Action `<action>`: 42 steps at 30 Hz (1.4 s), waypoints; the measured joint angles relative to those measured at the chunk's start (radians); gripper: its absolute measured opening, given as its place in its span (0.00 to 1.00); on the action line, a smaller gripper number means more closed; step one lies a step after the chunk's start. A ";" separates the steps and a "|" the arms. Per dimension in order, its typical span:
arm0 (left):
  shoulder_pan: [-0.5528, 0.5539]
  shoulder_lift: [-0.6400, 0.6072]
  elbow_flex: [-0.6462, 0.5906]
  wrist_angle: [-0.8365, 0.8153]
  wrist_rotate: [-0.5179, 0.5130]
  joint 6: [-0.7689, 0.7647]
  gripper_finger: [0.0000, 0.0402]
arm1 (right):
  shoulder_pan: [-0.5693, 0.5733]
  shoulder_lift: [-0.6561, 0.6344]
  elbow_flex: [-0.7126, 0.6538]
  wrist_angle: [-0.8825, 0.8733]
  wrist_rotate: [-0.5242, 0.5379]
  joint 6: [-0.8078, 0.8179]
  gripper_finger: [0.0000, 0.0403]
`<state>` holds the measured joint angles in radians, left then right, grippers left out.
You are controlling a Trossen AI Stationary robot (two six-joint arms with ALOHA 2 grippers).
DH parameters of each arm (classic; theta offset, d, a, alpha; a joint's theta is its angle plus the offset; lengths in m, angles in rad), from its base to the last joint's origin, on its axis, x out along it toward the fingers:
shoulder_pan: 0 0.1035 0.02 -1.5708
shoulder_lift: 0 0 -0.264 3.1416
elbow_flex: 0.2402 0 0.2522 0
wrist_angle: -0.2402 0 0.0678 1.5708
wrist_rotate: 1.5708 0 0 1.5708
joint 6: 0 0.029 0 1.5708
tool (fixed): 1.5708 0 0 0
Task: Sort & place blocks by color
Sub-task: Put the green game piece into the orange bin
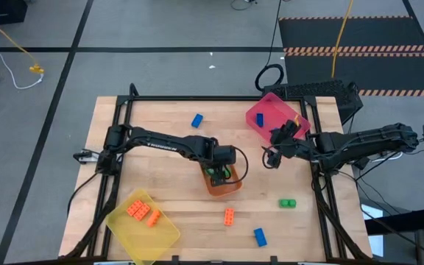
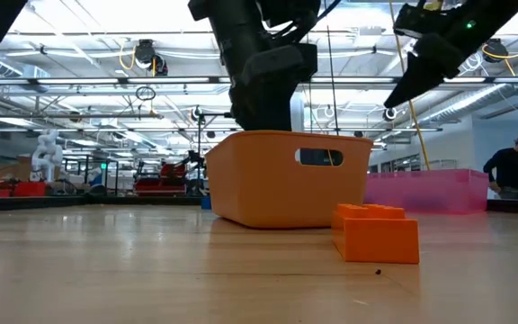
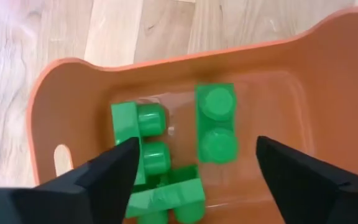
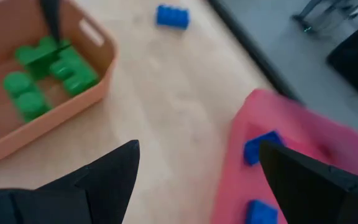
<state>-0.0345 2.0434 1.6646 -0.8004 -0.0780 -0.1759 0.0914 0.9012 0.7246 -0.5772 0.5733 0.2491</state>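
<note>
My left gripper (image 1: 221, 171) (image 3: 197, 142) hangs open, pointing down into the orange tray (image 1: 223, 184) (image 3: 73, 81). On the tray's floor lie three green blocks (image 3: 216, 127), (image 3: 140, 140), (image 3: 166, 199); one of them sits between the fingers, apart from both. My right gripper (image 1: 280, 137) (image 4: 199, 146) is open in the air beside the pink tray (image 1: 271, 114) (image 4: 278, 124), which holds two blue blocks (image 4: 260, 148). Loose on the table are a blue block (image 1: 197, 120), an orange block (image 1: 229, 216) (image 2: 376, 232), a green block (image 1: 287, 203) and another blue block (image 1: 260, 236).
A yellow tray (image 1: 142, 221) with three orange blocks (image 1: 144, 213) sits at the near left corner. The table's middle left is bare wood. Black frame rails run along the table's left and right sides. A person (image 2: 511, 166) shows far behind the table.
</note>
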 joint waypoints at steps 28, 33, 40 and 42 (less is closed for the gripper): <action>0.091 -0.148 -0.100 0.523 0.109 0.261 0.53 | 0.002 0.001 0.047 -0.024 -0.295 -0.102 0.80; 0.101 -0.240 -0.297 0.747 0.114 0.244 0.50 | 0.003 0.020 0.046 -0.189 -0.360 -0.012 0.80; 0.136 -0.402 -0.567 1.089 0.121 0.214 0.50 | 0.059 0.093 0.074 -0.313 -0.486 0.097 0.80; 0.148 -0.444 -0.625 1.164 0.120 0.206 0.50 | 0.093 0.119 0.098 -0.346 -0.501 0.120 0.80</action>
<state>0.1132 1.5994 1.0399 0.3635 0.0416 0.0304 0.1841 1.0200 0.8226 -0.9231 0.0725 0.3696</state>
